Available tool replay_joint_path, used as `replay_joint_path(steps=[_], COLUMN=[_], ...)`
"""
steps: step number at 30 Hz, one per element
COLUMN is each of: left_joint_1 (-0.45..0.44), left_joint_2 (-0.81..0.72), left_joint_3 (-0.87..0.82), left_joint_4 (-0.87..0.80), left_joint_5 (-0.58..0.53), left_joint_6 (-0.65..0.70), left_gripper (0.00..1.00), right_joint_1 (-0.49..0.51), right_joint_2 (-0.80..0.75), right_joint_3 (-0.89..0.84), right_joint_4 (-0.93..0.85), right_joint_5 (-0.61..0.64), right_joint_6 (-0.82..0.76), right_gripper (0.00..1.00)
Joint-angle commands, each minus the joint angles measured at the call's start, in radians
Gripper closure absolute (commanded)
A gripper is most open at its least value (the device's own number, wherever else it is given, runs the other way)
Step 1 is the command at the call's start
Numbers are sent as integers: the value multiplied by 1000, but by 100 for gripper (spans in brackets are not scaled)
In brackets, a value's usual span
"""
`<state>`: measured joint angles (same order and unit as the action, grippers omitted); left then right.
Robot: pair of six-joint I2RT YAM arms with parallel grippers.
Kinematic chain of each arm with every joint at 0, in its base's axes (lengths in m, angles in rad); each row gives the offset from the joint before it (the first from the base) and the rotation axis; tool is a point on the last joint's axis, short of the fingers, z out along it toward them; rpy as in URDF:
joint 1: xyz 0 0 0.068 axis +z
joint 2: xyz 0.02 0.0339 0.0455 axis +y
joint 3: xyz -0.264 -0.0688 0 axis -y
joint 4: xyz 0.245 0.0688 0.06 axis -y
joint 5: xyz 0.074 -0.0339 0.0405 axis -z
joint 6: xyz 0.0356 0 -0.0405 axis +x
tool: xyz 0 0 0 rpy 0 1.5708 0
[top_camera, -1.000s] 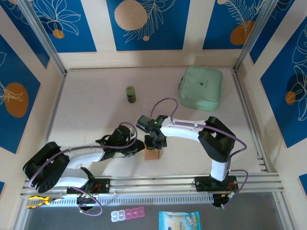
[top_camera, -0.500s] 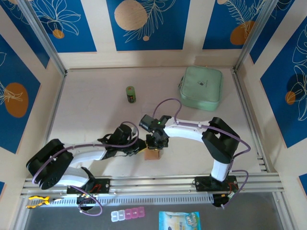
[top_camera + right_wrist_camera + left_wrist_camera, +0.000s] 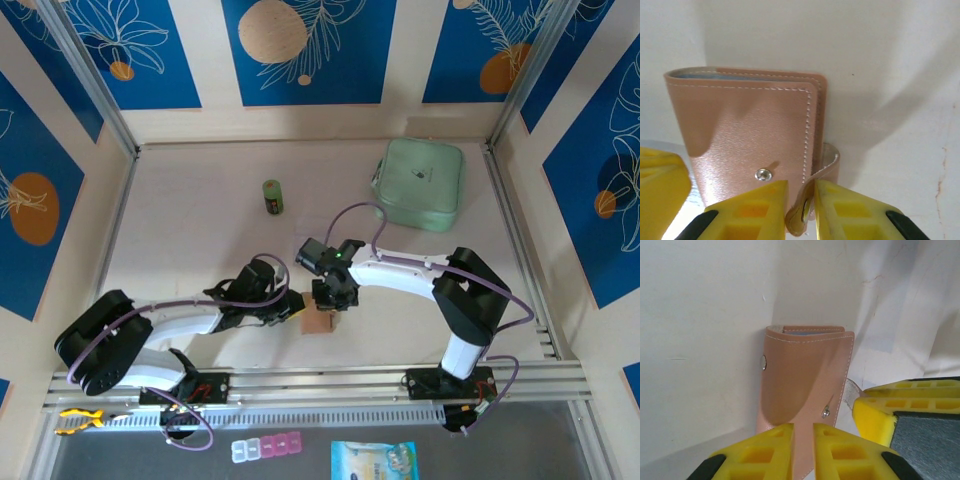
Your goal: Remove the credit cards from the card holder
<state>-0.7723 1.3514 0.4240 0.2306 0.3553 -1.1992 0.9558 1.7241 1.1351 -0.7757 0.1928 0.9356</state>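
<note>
Pincers of both arms part open at the pink card holder

Seen from overhead, the card holder point(image 3: 318, 322) sits on the pale table point(image 3: 200, 230) just below the middle of the frame, close to the rail at the bottom. The left arm lies low across the lower left, its forearm running rightward, and the left gripper point(image 3: 290, 308) points right at the holder's left side. The right arm rises from its base at lower right, folds at a raised elbow and stretches its forearm leftward. Its wrist bends down so that the right gripper point(image 3: 328, 300) comes onto the holder from the upper side.

In the left wrist view the left gripper point(image 3: 803, 440) has its yellow fingers point(image 3: 767, 447) drawn almost together, and the holder is seen through the narrow slit between them. A yellow finger of the right gripper point(image 3: 890, 412) shows at lower right, beside the holder.

In the right wrist view the right gripper point(image 3: 801, 205) is part open around the snap tab point(image 3: 827, 157), which curls off the holder's right edge and runs down between the two fingers. The holder is folded shut. A blue-grey strip point(image 3: 715, 76) shows along its far edge; I cannot tell whether it is card or pocket.
</note>
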Motion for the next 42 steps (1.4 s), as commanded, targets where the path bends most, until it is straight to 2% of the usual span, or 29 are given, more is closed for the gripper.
replay_joint_path(steps=[1,25,32,37,42], left_joint_1=[0,0,1,6,30], left_joint_2=[-1,4,4,-4,-42], left_joint_3=[30,23,22,20,23], left_joint_4=[-23,-38,-24,-32,-94], left_joint_5=[-3,-15,-11,-11,-17], left_joint_6=[6,7,0,4,38], left_gripper=[84,83,83,82,81], right_joint_1=[-5,-36,-45,-45,-49], right_joint_2=[-25,26,4,-34,-71], right_joint_3=[-16,-102,-132,-134,-111], right_joint_4=[-42,62,125,114,70], right_joint_5=[26,-5,-59,-37,-11], right_joint_6=[-8,-7,-2,-9,-24], right_gripper=[78,78,82,89,90])
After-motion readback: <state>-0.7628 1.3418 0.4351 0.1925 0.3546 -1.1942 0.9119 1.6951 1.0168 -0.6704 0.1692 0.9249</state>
